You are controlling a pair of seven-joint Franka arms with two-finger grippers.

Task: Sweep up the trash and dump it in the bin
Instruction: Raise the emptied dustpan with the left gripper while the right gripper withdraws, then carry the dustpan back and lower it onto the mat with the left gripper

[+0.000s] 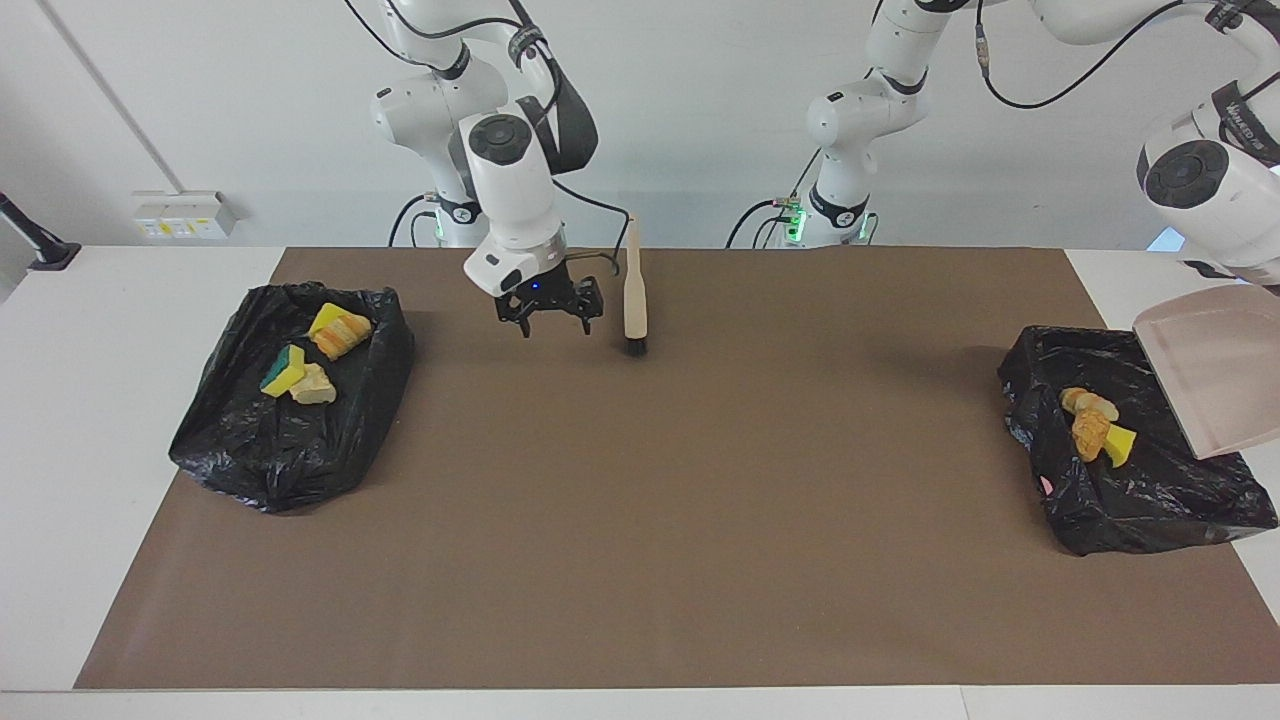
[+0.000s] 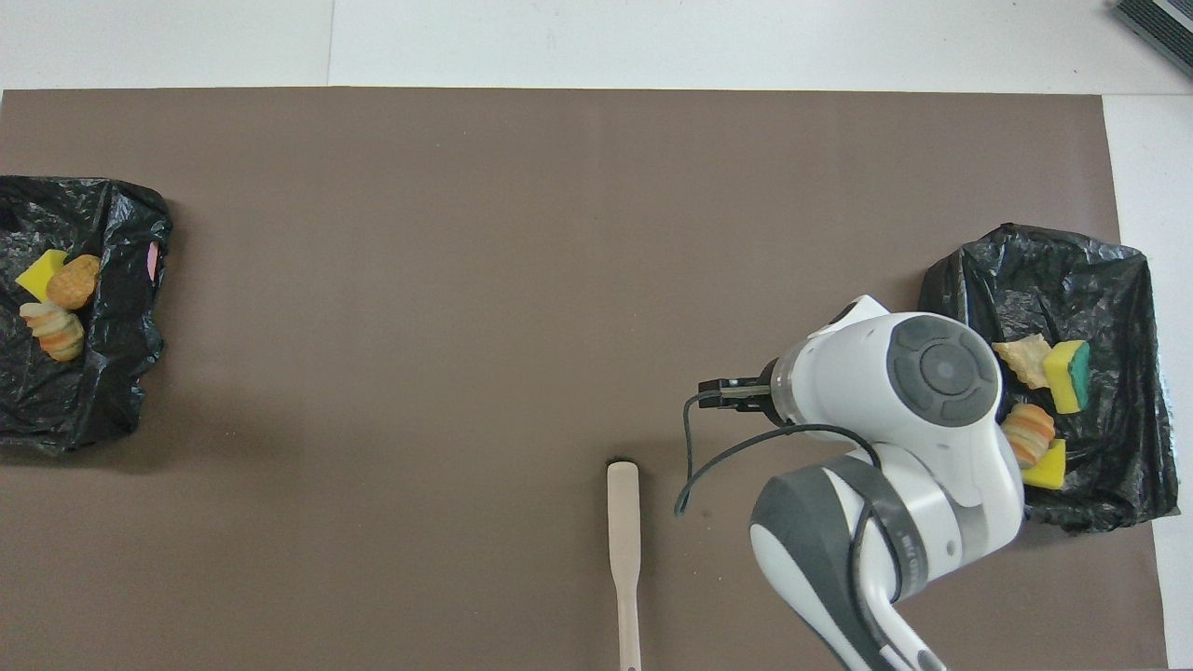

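Trash (image 1: 1092, 425) light, squashy, pinch mid-body; right gripper (image 1: 548, 312) fingers released, left fingers offscreen, clenched on dustpan (image 1: 1210, 365).

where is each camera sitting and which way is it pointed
Facing view: high across the table, looking at the robots; both arms show, the right gripper open over the mat, the left arm holding the tipped dustpan above a bin bag.
Overhead view: above the robots' end, looking steeply down; only the right arm shows.
Shared: the brush, both bin bags with trash.
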